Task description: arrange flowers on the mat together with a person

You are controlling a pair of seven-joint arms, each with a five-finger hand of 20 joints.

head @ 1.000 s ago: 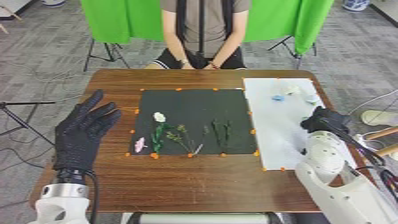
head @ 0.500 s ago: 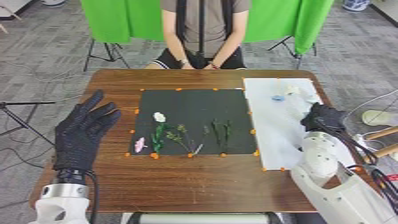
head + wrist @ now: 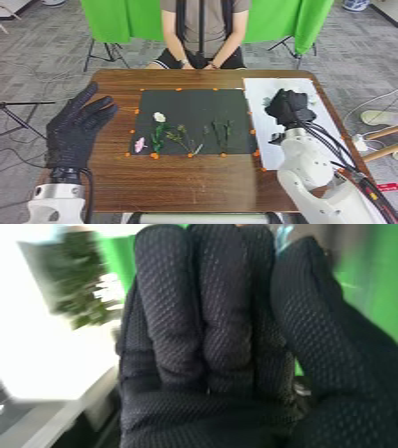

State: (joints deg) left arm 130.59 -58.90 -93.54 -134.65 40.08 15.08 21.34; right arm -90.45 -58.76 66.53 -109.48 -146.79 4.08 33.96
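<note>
Robot hand, right (image 3: 289, 106): above the white sheet (image 3: 266, 85), fingers straight and close together, thumb alongside; whether anything is gripped at the tips, cannot tell

Robot hand, left (image 3: 73, 131): fingers extended, thumb apart, raised over the worktop (image 3: 195, 187) at the far left of the right one; carries nothing

Change: the right one has swung inward from the sheet's outer edge to the part near the mat (image 3: 191, 102); the left one has shifted slightly outward; the pieces on the mat lie as before. Judged meaning: a flower is being sought or fetched from the sheet, with placing on the mat still to come

Task pieces, to the left of the right hand, on the mat: pink flower (image 3: 139, 145), lowest and farthest left; white flower (image 3: 160, 117) above the leafy stem (image 3: 158, 137); sprigs (image 3: 185, 140) in the middle; paired stems (image 3: 221, 132), nearest the hand

View differences: right wrist view gives the palm side, a blurred leafy plant (image 3: 80, 279) with small white blooms beside the fingers, and a bluish fleck (image 3: 282, 234) by the tips, nature unclear; head view gives the back of that hand and the mat's layout
</note>
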